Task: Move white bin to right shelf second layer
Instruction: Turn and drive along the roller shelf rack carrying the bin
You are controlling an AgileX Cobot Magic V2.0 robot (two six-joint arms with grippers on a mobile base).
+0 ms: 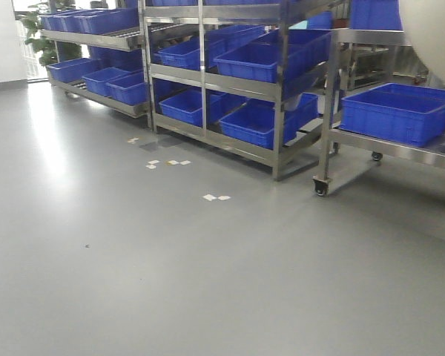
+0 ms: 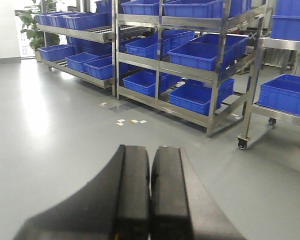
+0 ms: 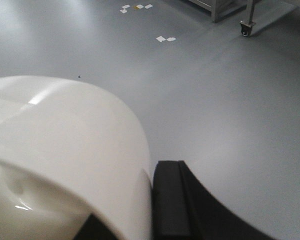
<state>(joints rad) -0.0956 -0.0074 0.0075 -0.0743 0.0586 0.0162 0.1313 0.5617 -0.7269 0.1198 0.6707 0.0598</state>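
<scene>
Along the far wall, from the left, a low steel rack (image 1: pixel 96 40) and a taller middle rack (image 1: pixel 230 84) carry blue crates (image 1: pixel 256 59); the insides that show are bare. Next stands the wheeled right shelf (image 1: pixel 328 104) with crates on its lower and upper levels. Above that, at the top right corner, the white bin (image 1: pixel 434 37) hangs in the air. The left gripper (image 2: pixel 150 157) has its fingers pressed together on nothing. The right gripper (image 3: pixel 152 200) clamps the white bin's wall. One black finger (image 3: pixel 170 200) shows outside it and the other is hidden, as are the bin's contents.
</scene>
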